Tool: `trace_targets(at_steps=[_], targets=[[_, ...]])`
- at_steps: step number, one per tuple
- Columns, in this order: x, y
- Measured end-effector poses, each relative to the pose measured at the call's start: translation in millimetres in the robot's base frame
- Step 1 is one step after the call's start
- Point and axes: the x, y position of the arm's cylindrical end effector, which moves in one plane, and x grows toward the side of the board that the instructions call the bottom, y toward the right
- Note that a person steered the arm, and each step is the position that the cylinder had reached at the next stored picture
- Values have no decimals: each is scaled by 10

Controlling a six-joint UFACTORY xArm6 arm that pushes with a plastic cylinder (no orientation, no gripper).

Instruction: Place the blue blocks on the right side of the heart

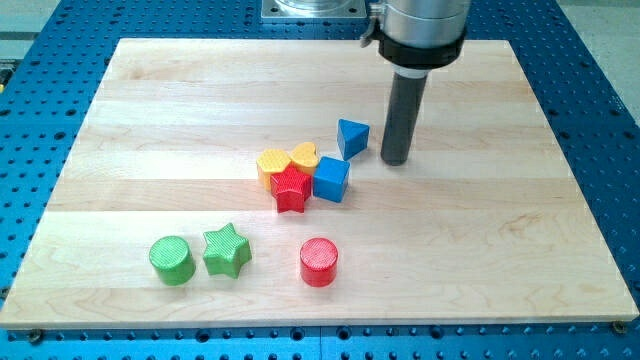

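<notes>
My tip [396, 160] bare, holding nothing, right of blue plastic triangular block [352, 137] | light, stiff, slides easily | push flat face | yellow heart [304, 155] frame centre.

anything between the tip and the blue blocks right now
Nothing visible does. My tip stands just to the view's right of the blue triangular block, with bare board between them. The blue cube lies below that block, beside the yellow heart and red star.

A red star [291, 189] touches a yellow block [273, 163] above it. Near the desk's [150, 110] bottom edge stand a green cylinder [172, 260], a green star [227, 250] just beside it, and a red cylinder [319, 262] apart, rightward.
</notes>
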Motion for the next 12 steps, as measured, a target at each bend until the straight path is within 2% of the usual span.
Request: trace_targets(at_steps=[1, 2, 6, 8, 10, 12], targets=[[-140, 16], [-482, 94], [-143, -305], [-560, -356], [-373, -712], [-287, -670]])
